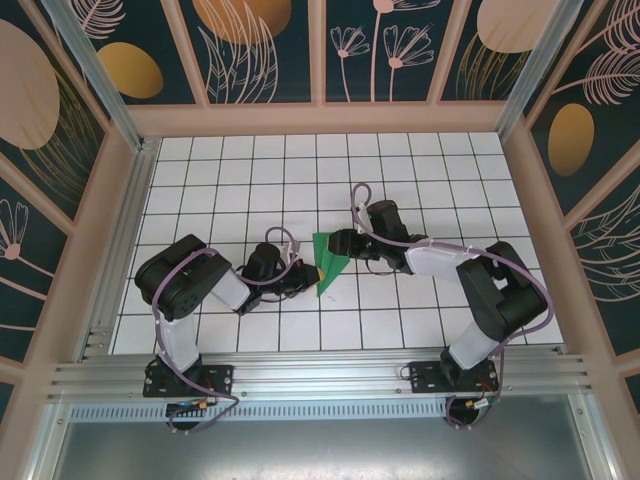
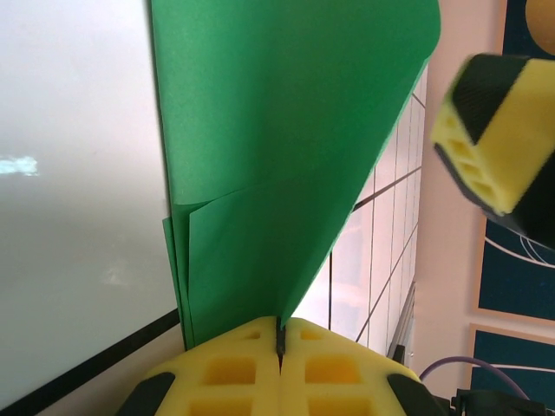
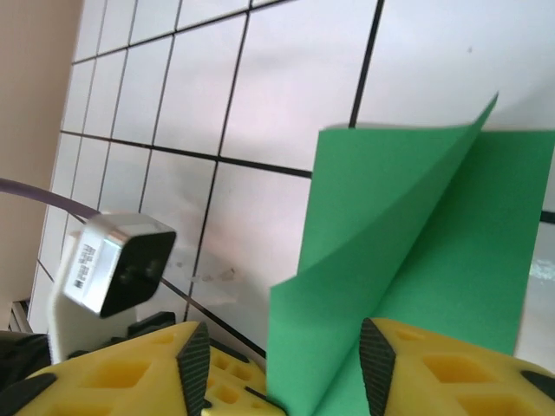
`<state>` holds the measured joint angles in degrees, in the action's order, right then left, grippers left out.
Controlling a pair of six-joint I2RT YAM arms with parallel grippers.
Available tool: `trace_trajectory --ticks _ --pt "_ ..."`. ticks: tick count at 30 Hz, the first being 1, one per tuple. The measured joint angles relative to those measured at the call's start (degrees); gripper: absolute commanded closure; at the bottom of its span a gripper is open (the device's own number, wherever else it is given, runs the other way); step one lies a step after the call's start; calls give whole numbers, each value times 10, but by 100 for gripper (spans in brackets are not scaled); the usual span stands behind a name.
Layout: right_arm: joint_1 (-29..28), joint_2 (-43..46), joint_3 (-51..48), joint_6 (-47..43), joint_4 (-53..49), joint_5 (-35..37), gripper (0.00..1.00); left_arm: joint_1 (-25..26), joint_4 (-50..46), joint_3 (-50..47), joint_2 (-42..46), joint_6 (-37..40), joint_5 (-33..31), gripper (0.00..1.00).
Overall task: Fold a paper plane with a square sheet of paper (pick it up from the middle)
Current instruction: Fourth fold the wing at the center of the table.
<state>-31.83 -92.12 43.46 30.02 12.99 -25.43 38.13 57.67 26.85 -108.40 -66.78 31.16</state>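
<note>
The green sheet of paper (image 1: 329, 262) stands folded in several layers above the tiles in the middle of the table, tapering toward its lower end. My left gripper (image 1: 309, 272) holds that lower end. In the left wrist view its yellow jaws (image 2: 282, 334) are pressed together on the paper's edge (image 2: 286, 130). My right gripper (image 1: 337, 243) is at the paper's upper end. Its fingers (image 3: 192, 364) stand apart, and a loose flap of the paper (image 3: 416, 234) curls up between them.
The white gridded table (image 1: 420, 170) is walled by wooden panels (image 1: 320, 118) at the back and sides. An aluminium rail (image 1: 320, 375) runs along the near edge by the arm bases. The left wrist's camera housing (image 3: 117, 264) sits close beside my right fingers.
</note>
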Motion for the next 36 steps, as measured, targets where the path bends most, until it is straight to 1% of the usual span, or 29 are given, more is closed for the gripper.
trace_trajectory --ticks 4,9,19,20,21,25,29,36 --pt "-3 -11 1 -2 -9 3 57 0 2 1 -2 -3 2 100" --pt "-11 -50 6 -2 -17 1 61 0 5 1 -3 -4 3 100" --pt "-12 -88 16 -2 -21 -2 59 0 7 1 -4 -6 3 100" --pt "-12 -89 18 -2 -23 -1 59 0 7 1 -4 -6 3 99" --pt "-12 -90 21 -2 -24 -1 59 0 7 1 -4 -6 3 94" --pt "-12 -93 25 -2 -31 0 58 0 6 1 -4 -6 2 84" --pt "-13 -94 28 -4 -37 1 57 0 9 1 1 -8 4 76" --pt "-14 -97 34 -11 -47 3 57 -2 -6 1 24 -10 0 68"
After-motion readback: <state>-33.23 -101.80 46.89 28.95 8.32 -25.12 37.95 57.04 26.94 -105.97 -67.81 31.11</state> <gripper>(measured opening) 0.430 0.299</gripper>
